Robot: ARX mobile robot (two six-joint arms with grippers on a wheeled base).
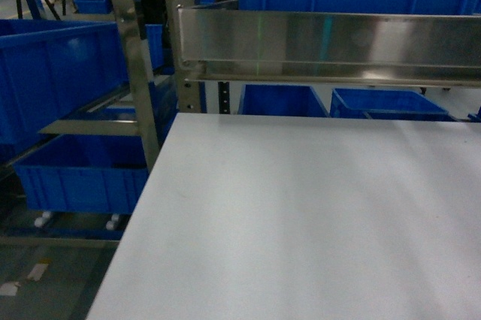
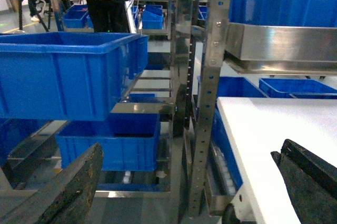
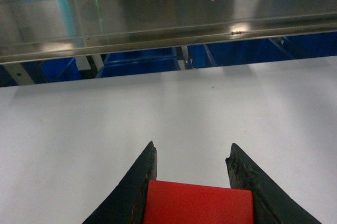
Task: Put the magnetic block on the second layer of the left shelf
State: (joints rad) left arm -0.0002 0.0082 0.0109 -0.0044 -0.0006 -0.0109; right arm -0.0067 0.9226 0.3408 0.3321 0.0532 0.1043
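**Red cube held over the white table, steel rack to the left**

At far left, the shiny stainless-steel rack with square posts (image 1: 135, 72) carries large blue plastic crates (image 2: 63, 71) on its tiers (the lower ones sit on white rollers). The left gripper (image 2: 184, 182) hangs beside the rack with its dark jaws spread wide and nothing between them. The flat white table (image 1: 301, 215) fills the middle, under a brushed steel rail (image 3: 158, 16). On the right, the right gripper (image 3: 192, 155) is clamped on the small bright red plastic cube (image 3: 199, 203), above the tabletop.
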